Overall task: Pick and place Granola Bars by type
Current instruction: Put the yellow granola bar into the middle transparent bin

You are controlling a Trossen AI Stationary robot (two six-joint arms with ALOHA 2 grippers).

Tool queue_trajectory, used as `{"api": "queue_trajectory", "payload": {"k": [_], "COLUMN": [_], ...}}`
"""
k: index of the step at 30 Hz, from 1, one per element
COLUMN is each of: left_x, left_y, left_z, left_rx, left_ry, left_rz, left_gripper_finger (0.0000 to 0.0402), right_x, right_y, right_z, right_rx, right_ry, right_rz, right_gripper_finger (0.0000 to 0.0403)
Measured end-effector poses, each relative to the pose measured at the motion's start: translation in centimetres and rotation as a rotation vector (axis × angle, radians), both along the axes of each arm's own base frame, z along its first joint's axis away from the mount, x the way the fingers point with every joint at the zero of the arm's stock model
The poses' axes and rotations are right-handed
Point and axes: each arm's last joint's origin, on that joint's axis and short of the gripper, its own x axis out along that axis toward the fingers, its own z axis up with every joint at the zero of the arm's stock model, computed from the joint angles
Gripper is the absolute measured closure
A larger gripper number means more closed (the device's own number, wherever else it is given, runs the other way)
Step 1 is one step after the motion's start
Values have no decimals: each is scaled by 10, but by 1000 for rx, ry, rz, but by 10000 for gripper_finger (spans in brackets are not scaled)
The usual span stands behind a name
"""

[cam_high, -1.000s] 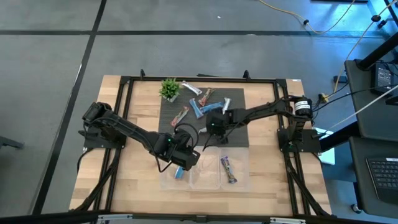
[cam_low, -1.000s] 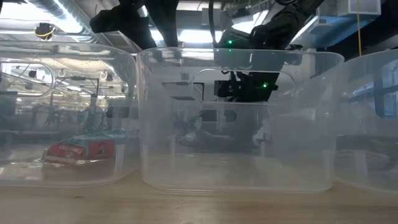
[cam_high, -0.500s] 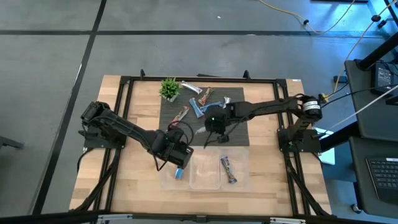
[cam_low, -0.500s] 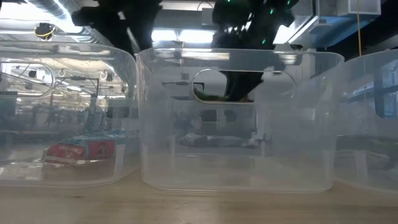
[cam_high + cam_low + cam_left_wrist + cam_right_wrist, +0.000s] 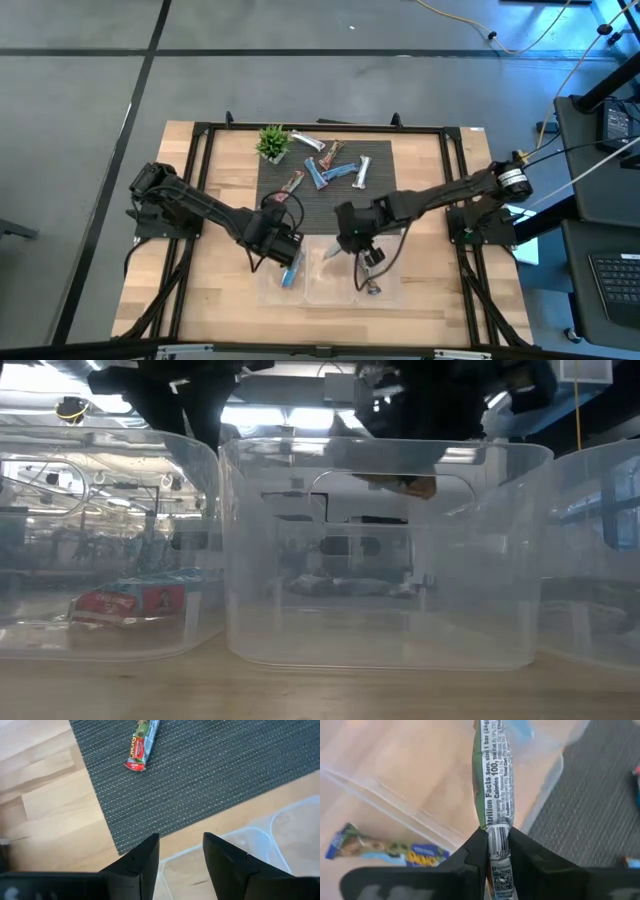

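Only the right wrist view showed the grip plainly: the right gripper [image 5: 496, 851] had its fingers pinched tight on the end of a green-and-silver granola bar [image 5: 493, 775], which hung out ahead of it over the middle clear bin [image 5: 415, 795], with a blue bar [image 5: 385, 851] lying off to one side in the neighbouring bin. From the high view the right gripper [image 5: 350, 243] was merely a dark mass at the bins' edge. The left gripper [image 5: 181, 854] stood parted and empty above the dark mat [image 5: 210, 765], a red-brown bar [image 5: 141, 746] lying well ahead of its fingers.
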Motion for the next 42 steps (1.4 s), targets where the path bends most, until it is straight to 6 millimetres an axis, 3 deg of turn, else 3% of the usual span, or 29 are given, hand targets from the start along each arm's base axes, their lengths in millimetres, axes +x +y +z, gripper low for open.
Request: {"api": "queue_trajectory", "payload": {"k": [17,32,42], "left_x": [10,18,18], "left_y": [31,34,35], "left_z": [-1,0,0], "left_rx": [-21,13,32], "left_ry": [88,40,49], "left_rz": [-64,-112,-134], "left_gripper_finger": [252,249,249], "right_x": [18,31,31], "right_y": [29,37,37], "right_z": [-8,-63,-65], "right_rx": [133,132,133], "right_ry": [-123,43,49], "right_rz": [11,-51,-51], "right_gripper_finger": [329,328,325]}}
